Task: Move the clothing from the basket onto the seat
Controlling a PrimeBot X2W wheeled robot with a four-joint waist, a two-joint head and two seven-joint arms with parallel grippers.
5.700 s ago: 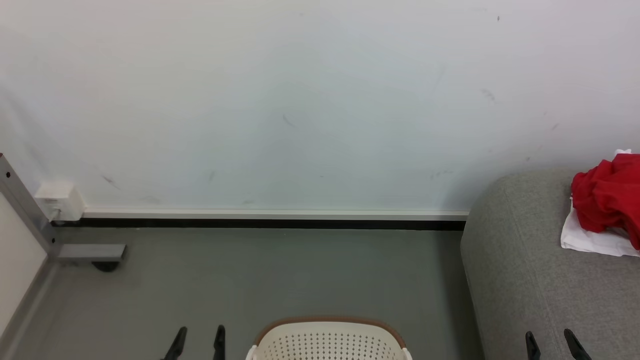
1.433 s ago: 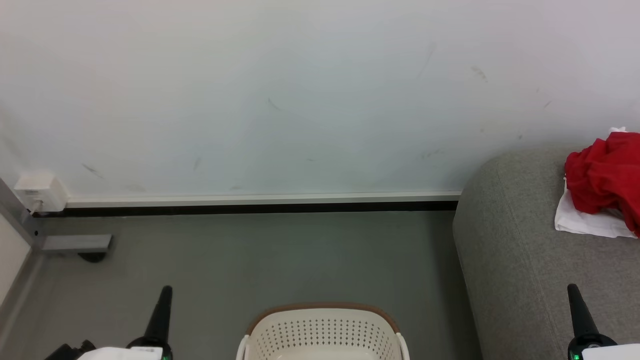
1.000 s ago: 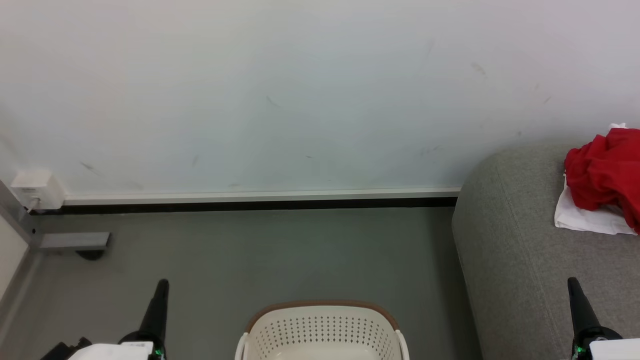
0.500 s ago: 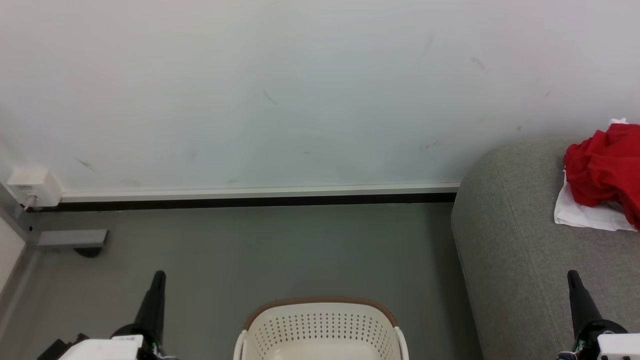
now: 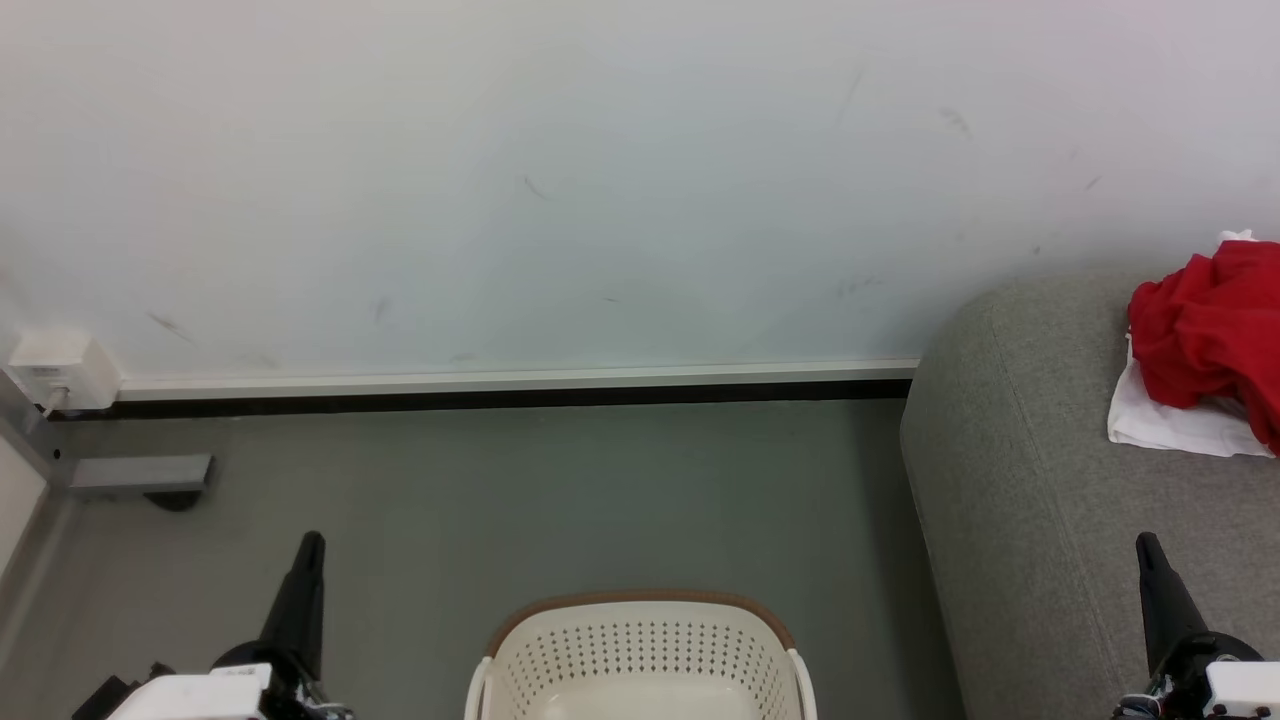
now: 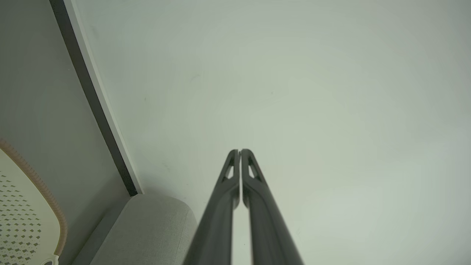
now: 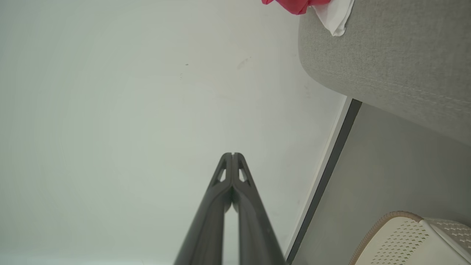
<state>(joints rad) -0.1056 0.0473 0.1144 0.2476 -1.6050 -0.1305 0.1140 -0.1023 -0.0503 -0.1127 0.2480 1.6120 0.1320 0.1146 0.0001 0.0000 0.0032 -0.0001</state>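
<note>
Item: clothing, red w/ white, bunched on seat, far R. 
Item: basket, on floor beside seat. 
L gripper & R gripper: jaws closed, holding nothing, flanking basket.

The left gripper has two long matte black fingers, tapering to a slim point, each with a narrow triangular cut-out near the tip. The right gripper matches. Behind each sits a rounded black collar, then a boxy white wrist housing.
</note>
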